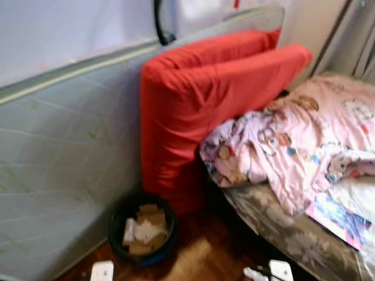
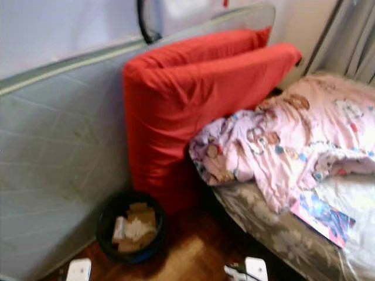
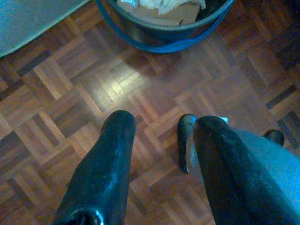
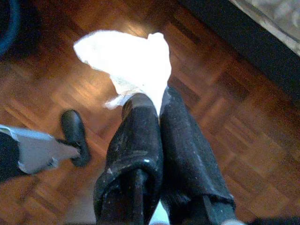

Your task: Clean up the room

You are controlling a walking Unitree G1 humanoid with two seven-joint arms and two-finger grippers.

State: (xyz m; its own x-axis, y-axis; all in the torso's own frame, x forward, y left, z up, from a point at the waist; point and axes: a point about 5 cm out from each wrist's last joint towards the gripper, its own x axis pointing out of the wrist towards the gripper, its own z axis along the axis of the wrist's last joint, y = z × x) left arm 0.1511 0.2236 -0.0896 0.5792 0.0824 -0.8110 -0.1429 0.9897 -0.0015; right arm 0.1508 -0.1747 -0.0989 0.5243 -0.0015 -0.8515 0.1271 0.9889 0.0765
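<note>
1. Right wrist view has my right tool [image 4: 150,101] with its fingers pressed together, clamped on a crumpled white tissue [image 4: 129,58] that sticks out past the tips, over the parquet floor [image 4: 225,140].
2. My left tool [image 3: 161,129] hangs over the same floor with its fingers apart and nothing between them.
3. Just beyond my left tool stands a dark waste bin [image 3: 164,37], holding cardboard scraps and crumpled paper.
4. From the head camera, the bin [image 1: 142,231] sits on the floor at the foot of a red cushion [image 1: 205,99], which leans against a grey mattress [image 1: 64,158] stood on its edge along the wall.
5. A pink patterned blanket [image 1: 304,140] lies heaped on the bed [image 1: 275,219], spilling over its near edge, and a colourful booklet [image 1: 340,219] lies at that edge beside it.
</note>
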